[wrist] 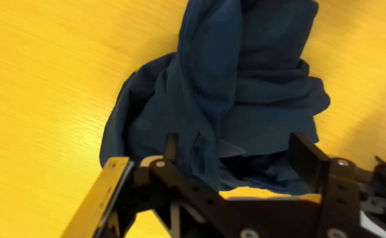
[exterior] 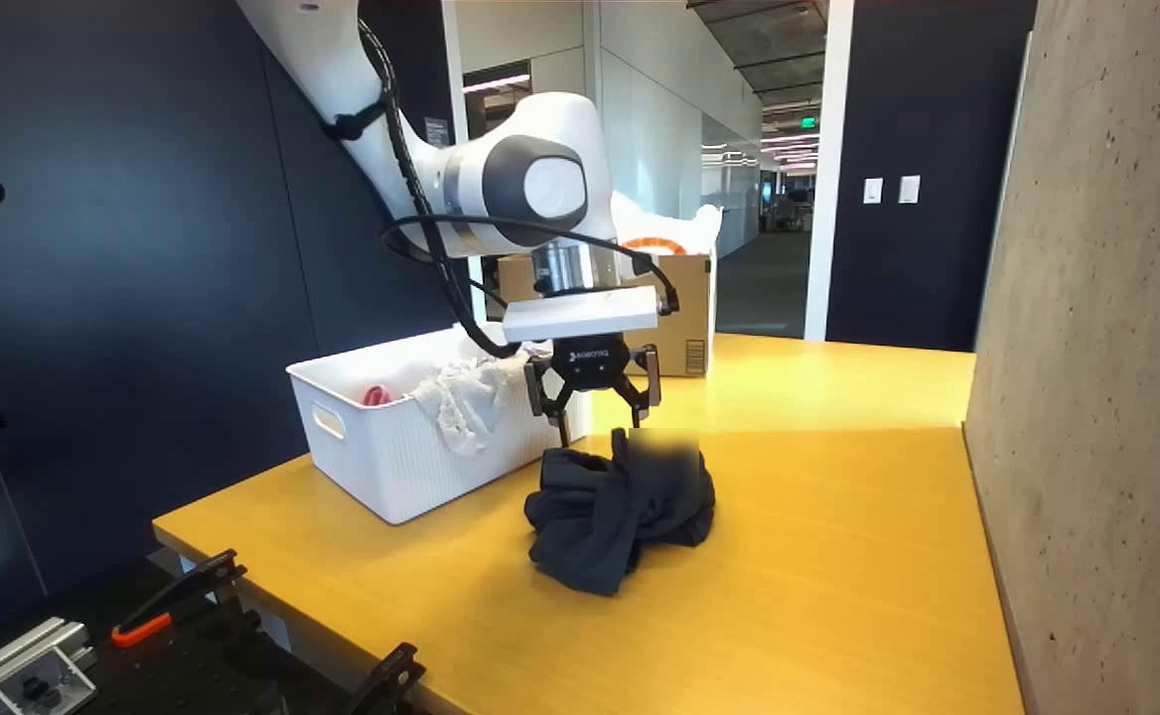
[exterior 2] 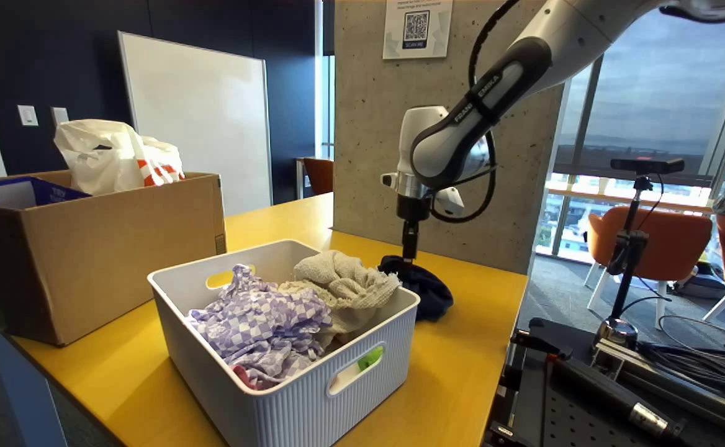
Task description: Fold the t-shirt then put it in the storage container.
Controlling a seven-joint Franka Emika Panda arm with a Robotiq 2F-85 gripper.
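A wall of pitted grey concrete [exterior: 1096,348] fills the right side of the frame in an exterior view. Beside it spreads the yellow tabletop [exterior: 838,576], its fine straight grain plain in the wrist view. The arm [exterior: 530,164], smooth white shells with rounded joints, reaches down from upper left. In an exterior view a brown cardboard box [exterior 2: 133,248], flat-sided and square-cornered, stands at left, a crinkled white plastic bag [exterior 2: 105,158] bulging from its top. The storage container [exterior 2: 294,413], ribbed white plastic with a smooth rim and rounded corners, takes the lower middle of that frame. The t-shirt [wrist: 209,89] lies on the tabletop just beside the storage container, a limp navy heap whose soft folds fill the centre of the wrist view. In the storage container a crumpled lilac-and-white checked cloth [exterior 2: 263,320] lies against a nubbly beige cloth [exterior 2: 344,279]. The hand [wrist: 235,148], black and hard-edged, hangs over the t-shirt, its fingers [wrist: 307,160] apart; whether the tips touch the fabric I cannot tell. Something bright green [exterior 2: 370,359] shows through an oblong handle slot.
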